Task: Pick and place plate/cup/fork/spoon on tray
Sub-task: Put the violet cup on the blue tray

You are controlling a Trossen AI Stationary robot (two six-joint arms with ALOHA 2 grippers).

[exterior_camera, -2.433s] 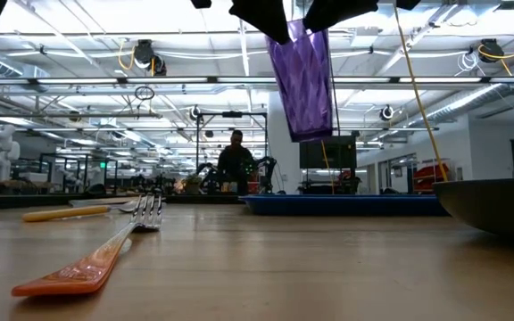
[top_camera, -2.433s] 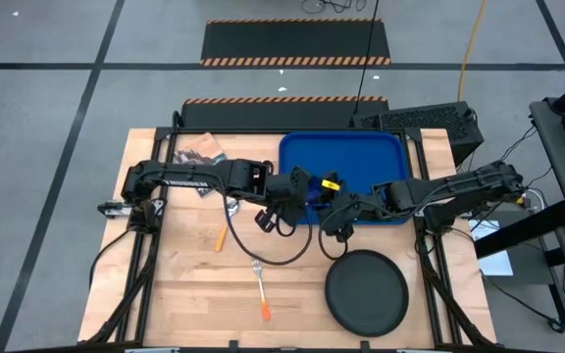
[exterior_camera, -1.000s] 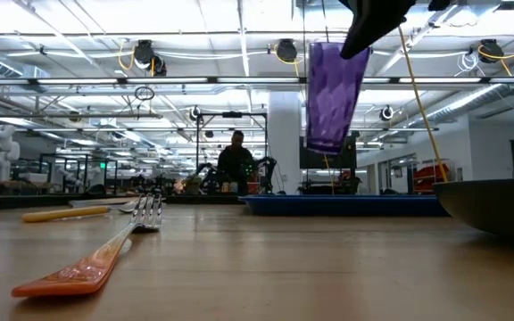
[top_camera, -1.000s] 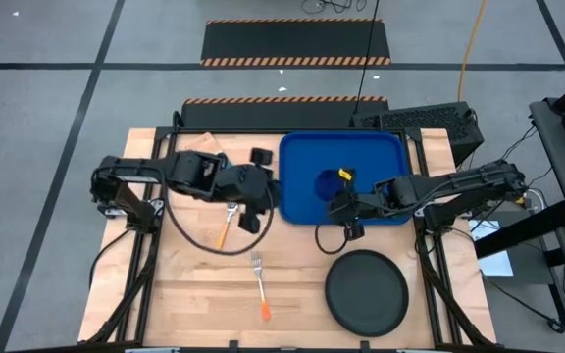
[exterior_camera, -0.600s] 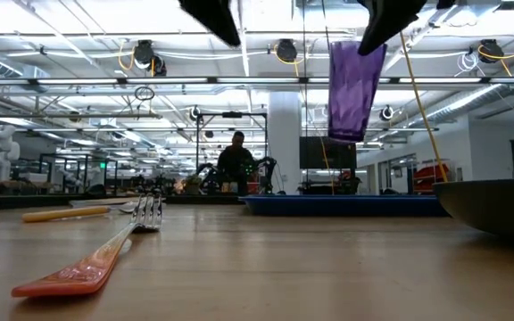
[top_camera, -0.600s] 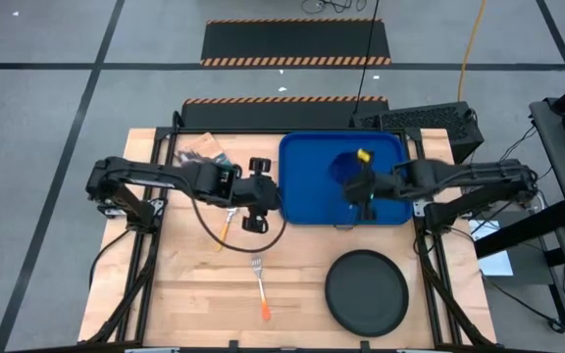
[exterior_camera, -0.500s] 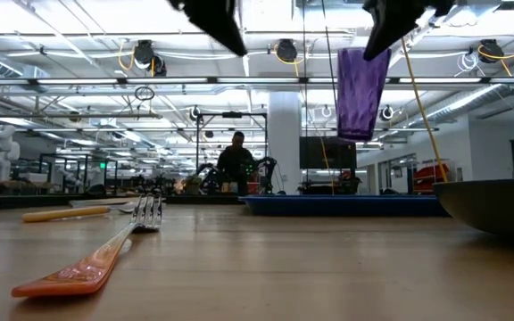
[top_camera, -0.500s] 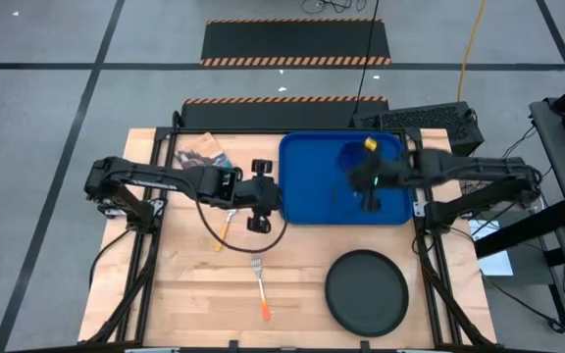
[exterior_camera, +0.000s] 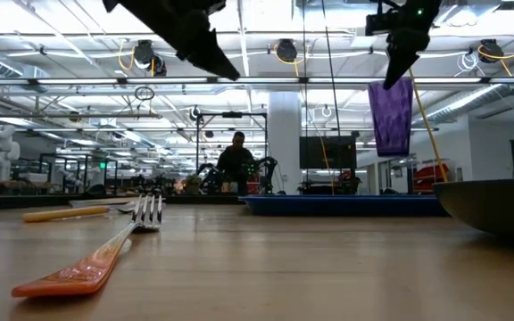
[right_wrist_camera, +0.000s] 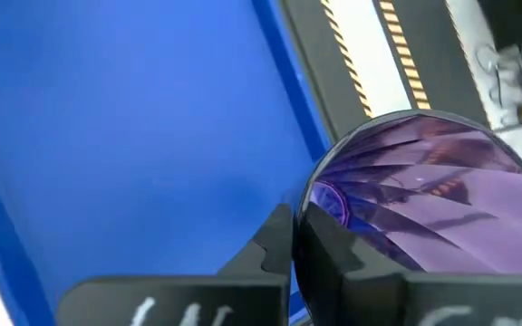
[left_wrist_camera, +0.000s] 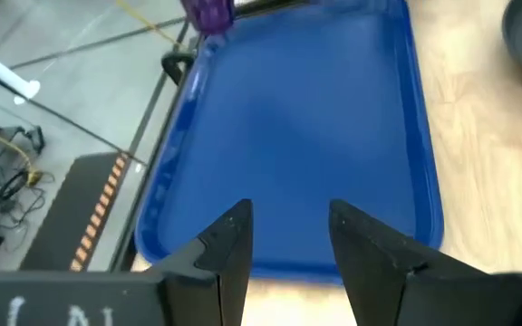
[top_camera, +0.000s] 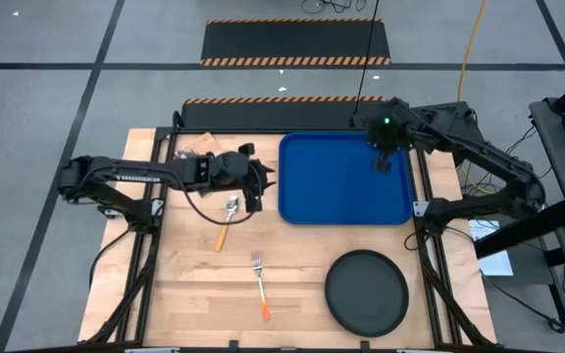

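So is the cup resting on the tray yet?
Apart. In the low view the cup hangs from the right gripper, with open background showing between its bottom and the tray below.

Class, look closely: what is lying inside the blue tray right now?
Nothing rests in the tray; its floor shows bare blue. The right pincer holds the cup in the air over the tray's far right corner, hiding a small patch there.

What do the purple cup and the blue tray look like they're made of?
The cup looks like thin glossy plastic: see-through, faceted, with highlights. The tray looks like moulded plastic, smooth and slightly shiny, with rounded corners and a low rim. Neither can be confirmed by look alone.
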